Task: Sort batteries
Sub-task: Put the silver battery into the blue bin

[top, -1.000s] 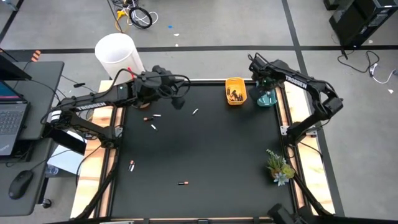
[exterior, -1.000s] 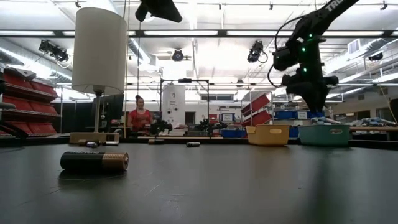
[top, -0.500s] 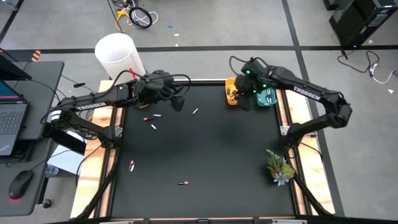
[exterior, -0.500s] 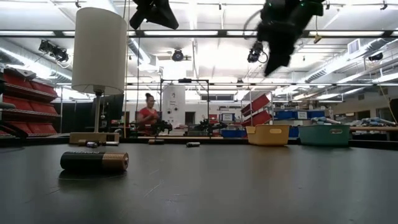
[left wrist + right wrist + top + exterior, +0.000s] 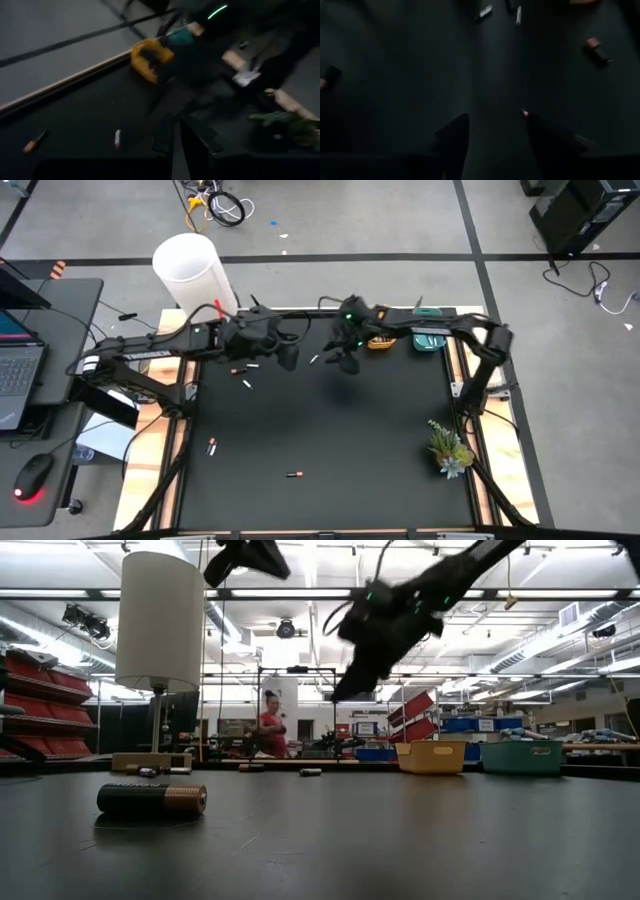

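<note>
Several batteries lie flat on the black mat. In the high view a white battery (image 5: 314, 359) lies near the far edge, two more white batteries (image 5: 250, 375) with an orange-tipped battery (image 5: 237, 370) lie to its left, and two dark batteries (image 5: 211, 446) (image 5: 293, 474) lie nearer. My right gripper (image 5: 345, 361) (image 5: 495, 125) hovers open above the mat just right of the first white battery. My left gripper (image 5: 287, 356) (image 5: 176, 122) hangs shut above the mat left of that battery; nothing shows between its fingers. A dark, copper-ended battery (image 5: 152, 799) fills the low view's foreground.
A yellow tray (image 5: 380, 340) holding batteries and a teal tray (image 5: 428, 338) sit at the mat's far right edge. A small plant (image 5: 449, 448) stands at the right edge, and a white cylinder (image 5: 190, 268) stands beyond the far left corner. A person (image 5: 270, 730) moves in the room behind.
My right arm has swung from above the teal tray toward the table's left, passing the yellow tray, and is now over the mat beside the far white battery. The batteries have stayed where they were.
</note>
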Tool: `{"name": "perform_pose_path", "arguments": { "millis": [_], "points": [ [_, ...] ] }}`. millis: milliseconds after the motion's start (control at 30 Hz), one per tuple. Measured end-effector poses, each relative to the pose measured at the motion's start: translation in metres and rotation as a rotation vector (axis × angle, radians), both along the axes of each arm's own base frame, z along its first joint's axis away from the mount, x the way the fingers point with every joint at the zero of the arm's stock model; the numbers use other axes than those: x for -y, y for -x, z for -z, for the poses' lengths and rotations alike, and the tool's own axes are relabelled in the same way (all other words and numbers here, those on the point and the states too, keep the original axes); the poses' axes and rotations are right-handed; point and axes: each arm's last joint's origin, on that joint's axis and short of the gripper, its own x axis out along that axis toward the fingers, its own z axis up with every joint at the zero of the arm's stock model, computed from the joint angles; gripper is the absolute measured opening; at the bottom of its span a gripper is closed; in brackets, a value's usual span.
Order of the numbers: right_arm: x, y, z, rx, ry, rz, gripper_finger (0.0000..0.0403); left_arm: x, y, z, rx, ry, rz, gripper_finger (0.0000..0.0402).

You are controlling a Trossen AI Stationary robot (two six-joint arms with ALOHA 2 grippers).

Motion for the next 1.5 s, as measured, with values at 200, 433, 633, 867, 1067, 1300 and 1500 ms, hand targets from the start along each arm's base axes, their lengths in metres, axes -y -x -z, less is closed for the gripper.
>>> {"name": "perform_pose_path", "arguments": {
  "millis": [200,433,633,867,1067,1300,1500],
  "points": [
    [0.010,-0.021,0.047,-0.022,-0.029,-0.020,0.0255,0.010,0.006,-0.001,-0.013,0.025,0.024,0.0046],
    [0.014,-0.045,0.064,-0.173,0.077,-0.006,0.0288,0.017,0.009,0.002,-0.051,0.039,0.048,0.0046],
    [0.018,-0.067,0.050,-0.149,0.093,-0.033,0.0269,0.015,0.007,0.003,-0.053,0.031,0.026,0.0046],
    [0.032,-0.060,0.054,-0.140,0.128,-0.032,0.0234,0.016,0.006,0.004,-0.057,0.045,0.019,0.0046],
    [0.041,-0.031,0.022,-0.206,0.027,0.057,0.0204,0.015,-0.007,0.026,-0.170,0.046,0.024,0.0046],
    [0.049,0.028,-0.026,-0.160,0.050,0.189,0.0165,0.013,-0.034,0.104,-0.104,-0.011,0.150,0.0036],
    [0.034,0.074,-0.037,-0.124,0.032,0.272,0.0155,-0.002,-0.019,0.172,0.120,-0.049,-0.021,0.0011]
  ]
}}
